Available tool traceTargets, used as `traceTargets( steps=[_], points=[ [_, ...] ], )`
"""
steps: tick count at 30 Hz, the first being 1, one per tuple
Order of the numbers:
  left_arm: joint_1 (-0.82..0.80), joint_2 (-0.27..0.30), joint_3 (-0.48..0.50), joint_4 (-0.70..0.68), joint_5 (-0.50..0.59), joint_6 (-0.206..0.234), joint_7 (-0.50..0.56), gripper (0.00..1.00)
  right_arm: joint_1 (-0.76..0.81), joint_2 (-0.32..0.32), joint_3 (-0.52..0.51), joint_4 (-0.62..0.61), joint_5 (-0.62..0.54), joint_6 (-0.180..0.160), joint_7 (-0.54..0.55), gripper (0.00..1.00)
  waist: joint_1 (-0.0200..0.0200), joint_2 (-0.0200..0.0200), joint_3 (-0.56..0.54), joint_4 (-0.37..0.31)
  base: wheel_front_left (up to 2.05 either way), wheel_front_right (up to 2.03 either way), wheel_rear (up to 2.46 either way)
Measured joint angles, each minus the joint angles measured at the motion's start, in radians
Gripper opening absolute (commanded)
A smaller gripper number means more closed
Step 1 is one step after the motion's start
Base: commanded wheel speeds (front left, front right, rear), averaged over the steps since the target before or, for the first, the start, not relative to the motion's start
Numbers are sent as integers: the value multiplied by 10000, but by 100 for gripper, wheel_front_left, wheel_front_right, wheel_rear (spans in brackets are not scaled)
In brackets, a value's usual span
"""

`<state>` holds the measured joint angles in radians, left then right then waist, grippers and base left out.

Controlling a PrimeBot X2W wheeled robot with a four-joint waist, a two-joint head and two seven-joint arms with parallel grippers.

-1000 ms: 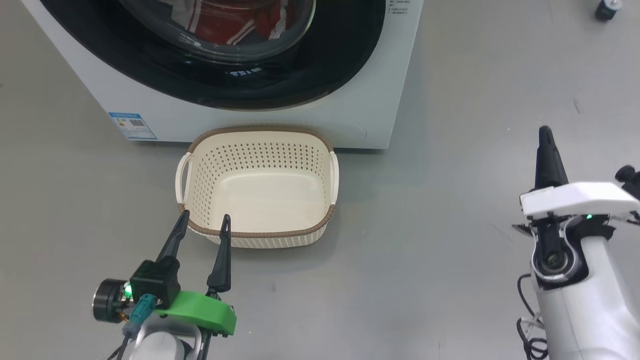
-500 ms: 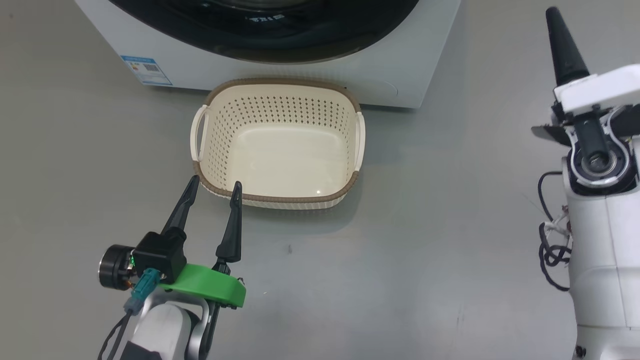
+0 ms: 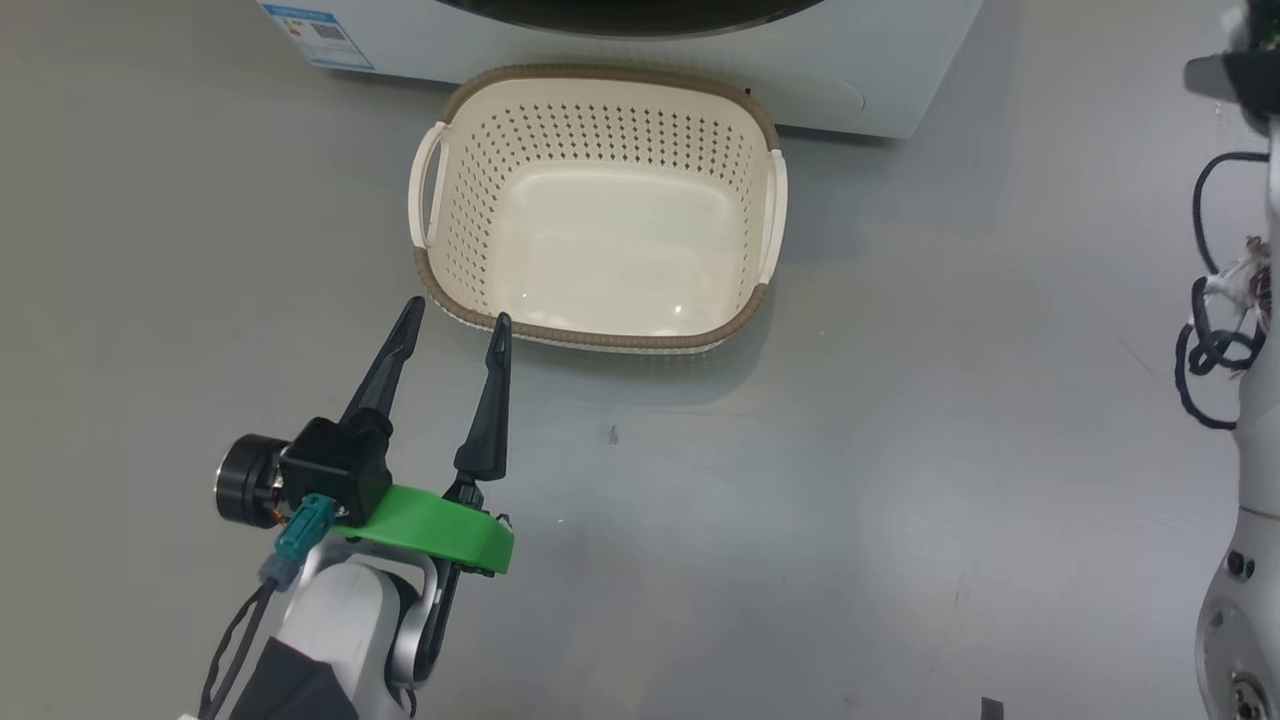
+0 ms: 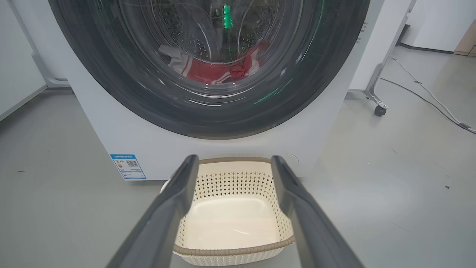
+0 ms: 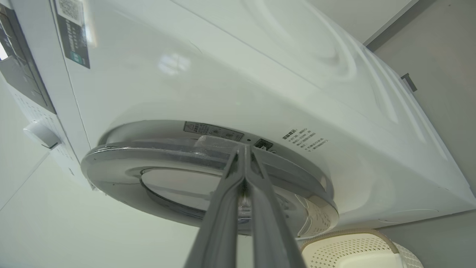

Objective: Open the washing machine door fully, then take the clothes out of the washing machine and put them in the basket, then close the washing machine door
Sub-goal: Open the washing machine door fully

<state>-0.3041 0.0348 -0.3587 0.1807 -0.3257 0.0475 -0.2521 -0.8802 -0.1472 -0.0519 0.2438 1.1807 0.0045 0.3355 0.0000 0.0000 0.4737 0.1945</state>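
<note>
The washing machine (image 4: 111, 126) stands with its round black washing machine door (image 4: 111, 85) shut. Red clothes (image 4: 217, 72) with white trim lie behind the glass. On the floor against the machine sits the cream basket (image 3: 600, 335), with nothing in it. My left gripper (image 3: 457, 312) hovers open just before the basket's near left corner, and in its wrist view the fingers (image 4: 174, 201) frame the basket (image 4: 238, 182). My right gripper (image 5: 243, 147) is shut, its tips at the door's silver rim (image 5: 148, 156); contact is unclear.
Grey floor lies all around the basket. A blue label (image 3: 320, 20) marks the machine's lower left corner. A metal leg on a castor (image 4: 379, 108) and a cable (image 4: 427, 100) lie right of the machine. My right forearm with its cables (image 3: 1250, 300) fills the right edge.
The head camera has tipped down, so machine and basket slid up the picture. My right gripper has risen out of the head view to the door. The left gripper stays open by the basket.
</note>
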Motion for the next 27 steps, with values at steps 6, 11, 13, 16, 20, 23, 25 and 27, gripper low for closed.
traceTargets(
  steps=[6,11,13,16,20,23,25,27],
  points=[
    [-300,-13,-278,-35,-209,0,0,100,-694,-500,150,192,-176,-267,476,0,0,0,435,250,0,0,0],
    [-464,-19,-349,-44,-265,4,0,100,-1120,-686,245,324,-219,-355,742,0,1,0,684,432,0,0,0],
    [-530,-19,-380,-44,-270,6,0,100,-1350,-679,278,387,-215,-441,849,0,1,0,796,523,0,0,0],
    [-648,-21,-453,-44,-353,13,0,100,-1648,-675,276,479,-130,-516,1005,0,0,0,948,650,0,0,0],
    [-767,-25,-545,-40,-412,19,0,100,-2005,-669,280,675,-71,-606,1183,0,1,0,1105,807,0,0,0],
    [-852,-29,-608,-35,-539,90,0,100,-2232,-679,334,825,-13,-619,1379,0,1,0,1198,907,0,0,0],
    [-897,-33,-629,-38,-541,92,-2,100,-2388,-732,445,895,-35,-688,1511,0,1,0,1257,964,0,0,0],
    [-923,-42,-648,-52,-581,94,0,100,-2545,-754,464,972,-35,-694,1605,0,1,0,1312,1020,0,0,0]
  ],
)
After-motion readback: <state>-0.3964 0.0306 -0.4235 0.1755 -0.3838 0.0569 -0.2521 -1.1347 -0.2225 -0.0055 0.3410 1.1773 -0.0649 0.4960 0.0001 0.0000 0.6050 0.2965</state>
